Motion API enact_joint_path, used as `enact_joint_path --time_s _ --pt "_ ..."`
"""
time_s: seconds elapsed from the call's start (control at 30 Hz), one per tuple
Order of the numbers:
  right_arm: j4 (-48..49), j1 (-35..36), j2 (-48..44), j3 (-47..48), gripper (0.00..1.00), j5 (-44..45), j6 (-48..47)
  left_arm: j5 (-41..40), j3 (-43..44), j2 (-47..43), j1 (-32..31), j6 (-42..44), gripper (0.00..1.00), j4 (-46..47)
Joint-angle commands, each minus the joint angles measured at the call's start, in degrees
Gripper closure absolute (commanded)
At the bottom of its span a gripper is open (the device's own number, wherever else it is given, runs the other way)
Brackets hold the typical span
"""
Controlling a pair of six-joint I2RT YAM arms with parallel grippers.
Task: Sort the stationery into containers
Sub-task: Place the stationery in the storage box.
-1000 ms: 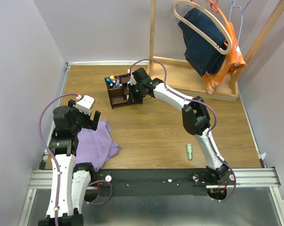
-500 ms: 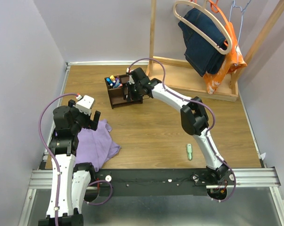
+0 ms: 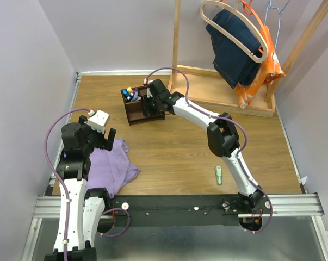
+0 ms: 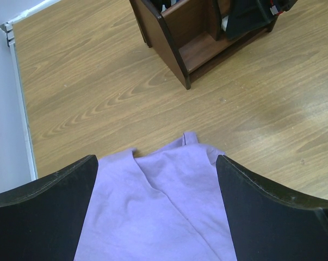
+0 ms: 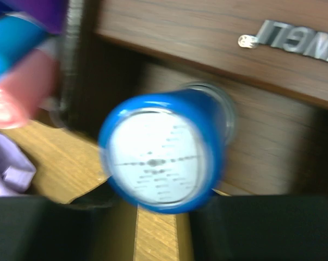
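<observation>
- My left gripper [image 4: 155,163] hangs over the purple cloth [image 4: 164,217], fingers [image 4: 44,206] spread wide and holding nothing.
- My right gripper [image 3: 148,104] is at the dark organiser [image 3: 135,114]. A blue cylinder [image 5: 158,157] sits between its blurred fingers [image 5: 38,228]; I cannot tell whether they grip it.
- Pens [image 3: 131,93] fill one organiser compartment.
- A pale green piece [image 3: 218,174] lies on the table [image 3: 180,147], well apart.

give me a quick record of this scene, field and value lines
organiser: dark wood, pens poking out of its back-left compartment
blue cylinder: end-on at the organiser, by the right jaws; blurred, grip unclear
left jaws: open, above the purple cloth
unsorted: pale green piece lying on the table, near-right
</observation>
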Motion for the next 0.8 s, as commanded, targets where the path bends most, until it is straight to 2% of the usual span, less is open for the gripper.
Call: enact_joint_path --time_s 0.0,0.33,0.47,0.6,0.7,0.77 --pt "3.8 1.0 0.2 1.6 0.6 2.3 -0.1 1.1 -1.0 -1.0 -0.2 0.0 0.01 0.1" --pt "2.7 1.6 -5.2 -3.7 0.59 2.3 2.3 1.5 -0.9 -1.3 -0.5 -0.9 0.01 0.6" --pt "1.6 1.6 -10.1 -9.8 0.55 3.3 3.1 1.6 -0.3 -1.4 -0.8 -0.8 0.01 -0.3" --pt "1.3 1.5 -18.3 -23.5 0.55 3.8 3.7 1.5 0.6 -1.3 -0.9 -0.3 0.01 -0.9" --pt "1.0 1.5 -26.5 -31.2 0.54 3.8 3.8 1.7 1.4 -1.6 -1.1 -0.4 0.01 -1.3" --pt "-0.1 1.5 -34.2 -39.8 0.54 3.8 3.9 2.0 1.8 -1.9 -1.1 -0.3 0.01 -1.6"
